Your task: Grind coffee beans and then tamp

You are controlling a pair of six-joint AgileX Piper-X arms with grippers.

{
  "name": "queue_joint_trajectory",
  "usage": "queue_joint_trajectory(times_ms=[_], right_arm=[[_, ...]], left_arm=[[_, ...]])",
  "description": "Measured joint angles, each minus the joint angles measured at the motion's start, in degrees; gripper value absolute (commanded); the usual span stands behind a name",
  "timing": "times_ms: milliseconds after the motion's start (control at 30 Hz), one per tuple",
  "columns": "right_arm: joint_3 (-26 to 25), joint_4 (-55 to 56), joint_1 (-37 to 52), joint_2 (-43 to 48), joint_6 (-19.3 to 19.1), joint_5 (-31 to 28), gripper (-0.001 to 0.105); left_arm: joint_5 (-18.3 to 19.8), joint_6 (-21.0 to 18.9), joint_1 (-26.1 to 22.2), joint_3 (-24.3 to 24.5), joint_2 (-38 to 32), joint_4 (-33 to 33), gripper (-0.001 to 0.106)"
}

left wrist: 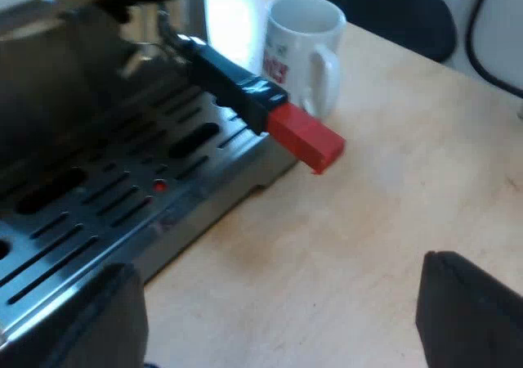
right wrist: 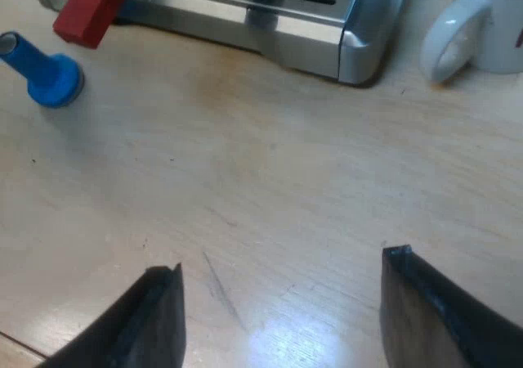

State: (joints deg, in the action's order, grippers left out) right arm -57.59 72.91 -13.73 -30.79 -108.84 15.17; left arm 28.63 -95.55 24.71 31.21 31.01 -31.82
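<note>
The holder (left wrist: 233,86) is up in the front of the espresso machine (left wrist: 204,213). Its dark handle sticks out over the slotted drip tray (left wrist: 90,213) and past the tray's edge, so the red end (left wrist: 304,137) hangs in the air above the table (left wrist: 368,245). The metal part is tucked in shadow under the machine, so I can't make out much there. There's a little red dot among the tray's slots, close under the handle.

The blue tamper (right wrist: 47,75) is on the table near that red end, close but not touching it. I can't tell for sure whether it's standing or tipped over. A white mug (left wrist: 302,49) with some red print on its side stands upright on the table just beside the machine's corner, a bit beyond the red end as seen from the left wrist.

Now the hands. The left hand (left wrist: 282,327) hovers over the table just off the drip tray's front edge, pointed roughly toward the handle. Its two black fingers are spread wide, with only bare wood between them. The right hand (right wrist: 286,311) is over open table, well short of the machine. Its fingers are also wide apart and gripping nothing, and the tamper, the red end and the mug all sit farther out ahead of it. Neither hand touches the holder or the tamper.
</note>
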Motion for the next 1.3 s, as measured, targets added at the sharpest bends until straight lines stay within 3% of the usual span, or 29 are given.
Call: queue_joint_trajectory(times_ms=[333, 600, 867, 1067, 1300], right_arm=[[0.96, -9.19, -13.79, -2.83, 1.43, -6.49, 0.055], [8.89, -20.18, -27.01, -2.83, 7.36, -16.23, 0.055], [19.15, -36.19, -42.28, -3.48, 14.49, -30.09, 0.055], [24.6, -47.51, -50.83, -7.45, 17.44, -40.41, 0.055], [27.31, -61.76, -53.95, -15.8, 17.92, -44.21, 0.055]], left_arm=[[0.06, 1.63, 3.99, 0.0, 7.07, 7.16, 0.07], [0.12, 1.63, 3.99, 0.0, 7.12, 8.82, 0.07], [0.12, 2.48, 3.99, 0.0, 7.12, 8.82, 0.07], [0.12, 2.48, 3.99, 0.0, 7.12, 8.82, 0.07], [0.12, 2.48, 3.99, 0.0, 7.12, 8.82, 0.07]])
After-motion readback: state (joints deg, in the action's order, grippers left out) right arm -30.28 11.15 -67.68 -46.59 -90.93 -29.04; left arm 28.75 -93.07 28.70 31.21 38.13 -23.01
